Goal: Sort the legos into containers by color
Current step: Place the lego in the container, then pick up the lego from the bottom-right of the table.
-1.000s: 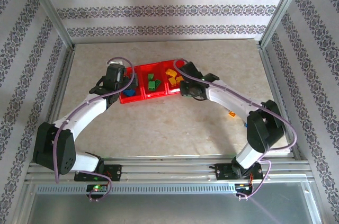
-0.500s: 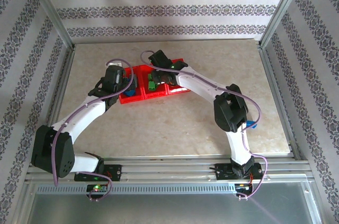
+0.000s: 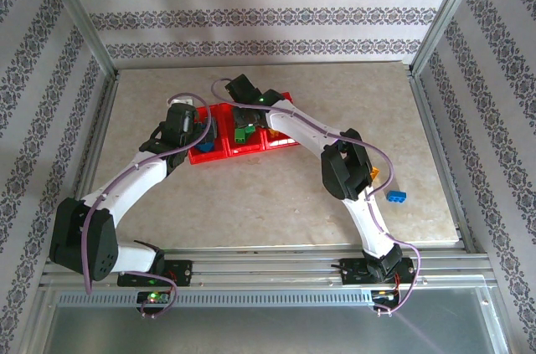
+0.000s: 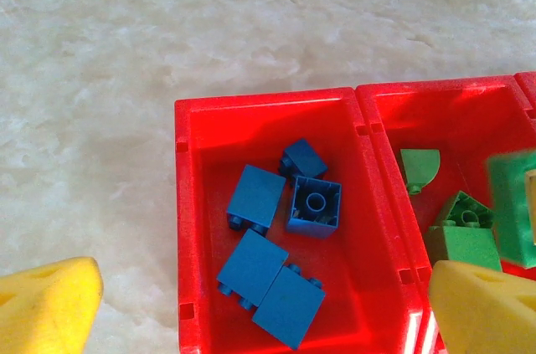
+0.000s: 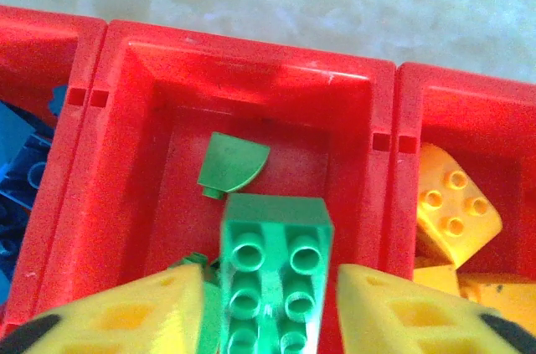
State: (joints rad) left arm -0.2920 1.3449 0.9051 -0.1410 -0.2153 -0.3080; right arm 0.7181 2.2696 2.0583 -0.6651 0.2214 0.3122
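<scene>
- The green studded plastic brick sat low in the centre of the right wrist view, over the middle compartment of the red translucent three-bin tray.
- It lay between the yellow pads of your right gripper; I could not tell whether they clamped it.
- Blue bricks filled the frame-left bin, and yellow-orange bricks the frame-right one.
- Your left gripper hung wide open above the blue ones.
- A loose blue brick lay on the marbled table, right of centre overhead.
</scene>
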